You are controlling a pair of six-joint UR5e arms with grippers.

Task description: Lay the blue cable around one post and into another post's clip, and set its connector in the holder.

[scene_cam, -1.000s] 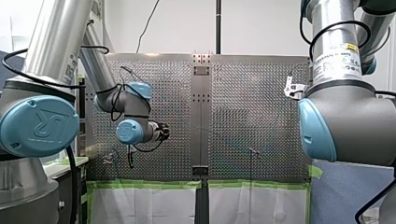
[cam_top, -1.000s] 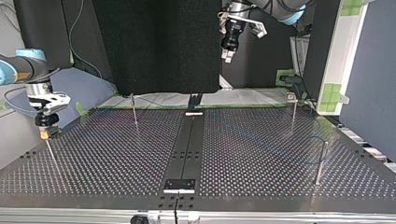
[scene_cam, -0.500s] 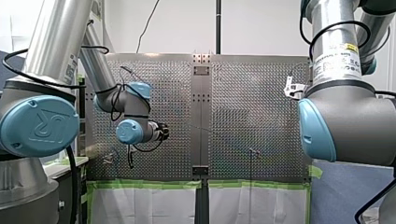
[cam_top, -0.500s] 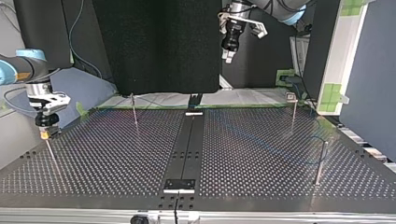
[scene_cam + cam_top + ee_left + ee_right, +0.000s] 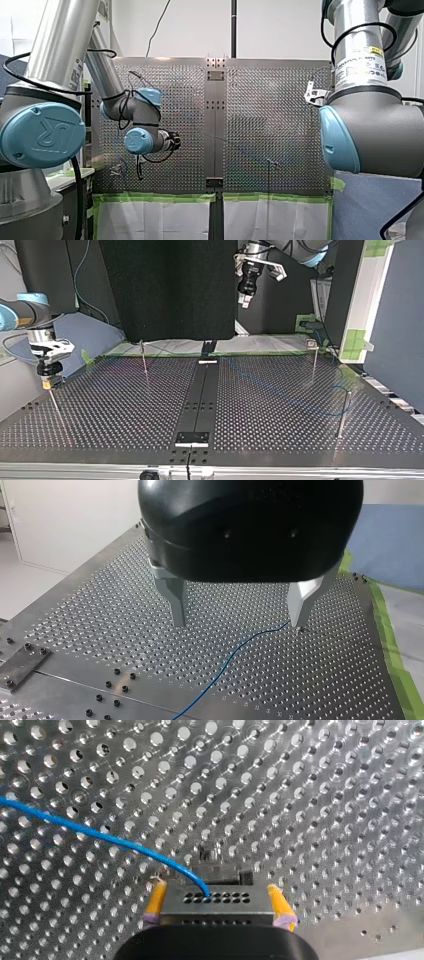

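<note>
The blue cable [image 5: 100,836] ends in a grey connector [image 5: 216,901] that sits on a small mount on the perforated table. My right gripper [image 5: 217,912] is open, its yellow pads flanking the connector's two sides. In the top view my right gripper [image 5: 47,384] hangs just over a thin post [image 5: 54,405] at the left. My left gripper [image 5: 239,622] is open with nothing between its metal fingers, high above the table; the cable [image 5: 235,655] runs on the plate under it. In the top view my left gripper [image 5: 244,299] hangs near the back.
Thin posts stand on the plate: one at the top view's back left [image 5: 144,360], one with a clip at the back right [image 5: 314,360], one at the front right [image 5: 344,412]. A dark centre strip [image 5: 200,400] splits the table. Green tape [image 5: 160,197] lines one edge.
</note>
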